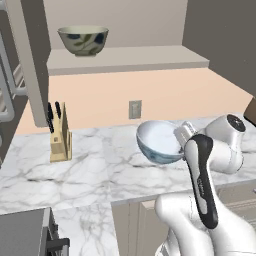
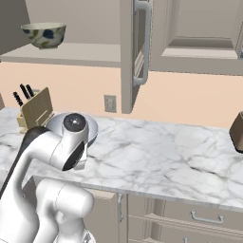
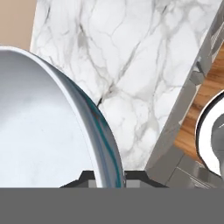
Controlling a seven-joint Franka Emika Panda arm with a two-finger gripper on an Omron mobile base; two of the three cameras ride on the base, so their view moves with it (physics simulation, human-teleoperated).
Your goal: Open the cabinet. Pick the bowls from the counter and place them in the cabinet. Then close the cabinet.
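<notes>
Left base view: the gripper [image 1: 181,137] is pinched narrow on the rim of the pale blue-white bowl [image 1: 159,142], which hangs tilted on its side above the counter [image 1: 100,165], clear of the marble. The olive-beige bowl [image 1: 83,40] already sits upright on the cabinet [image 1: 125,57] shelf, toward its left end.

Handling, judged: the held bowl looks like rigid glazed ceramic, so slippery under the pads and liable to chip on impact. A rim pinch leaves its weight hanging off to one side, so it may swivel in the grip; slow wrist moves seem advisable. The rim is the only practical hold, the wall being too wide to span.

Clearance: bare shelf lies to the right of the olive-beige bowl, apparently enough for a second bowl. The shelf's front edge is the lip to clear on the way in. Right base view: the open cabinet door [image 2: 135,52] stands edge-on beside the shelf, bounding the approach on the right. The knife block [image 1: 60,135] stands well left of the lift path.
</notes>
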